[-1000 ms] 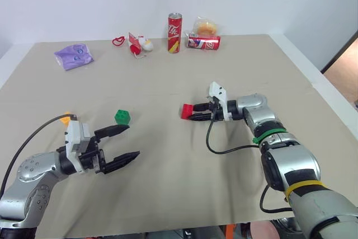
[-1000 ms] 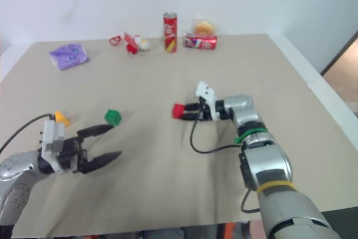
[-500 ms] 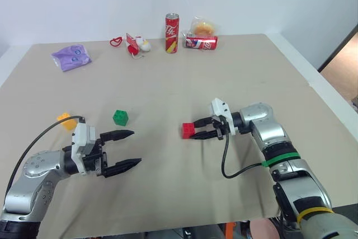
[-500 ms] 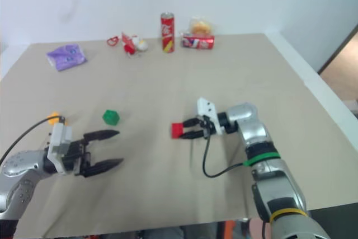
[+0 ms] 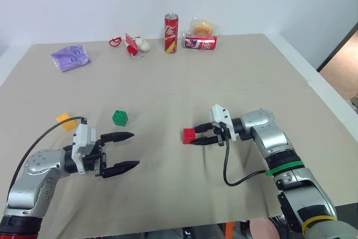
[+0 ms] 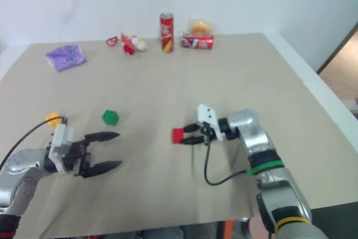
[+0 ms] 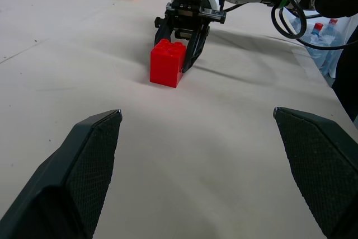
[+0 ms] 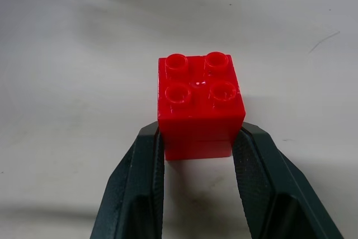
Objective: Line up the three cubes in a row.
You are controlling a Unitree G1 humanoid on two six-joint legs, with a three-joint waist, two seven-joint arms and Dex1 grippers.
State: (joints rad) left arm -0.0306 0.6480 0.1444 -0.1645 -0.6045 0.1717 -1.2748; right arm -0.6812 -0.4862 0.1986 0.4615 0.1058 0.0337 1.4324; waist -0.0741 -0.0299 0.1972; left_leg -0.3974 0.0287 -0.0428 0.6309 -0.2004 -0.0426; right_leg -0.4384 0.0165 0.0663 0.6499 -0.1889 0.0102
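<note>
The right gripper, clamped on the red cube, has drawn it down the frame toward the robot, the green cube and yellow cube still at left. The left gripper hangs spread, empty.

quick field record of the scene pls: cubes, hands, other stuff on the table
red cube: studs up, clamped at its near end between the right hand's fingers
right hand: shut on red cube, low at the table
green cube: free, tilted
yellow-orange cube: free, at the robot's left
left hand: open, holding nothing, below the green cube in the head views
row: not formed
far edge: purple bag, upright soda can
</note>
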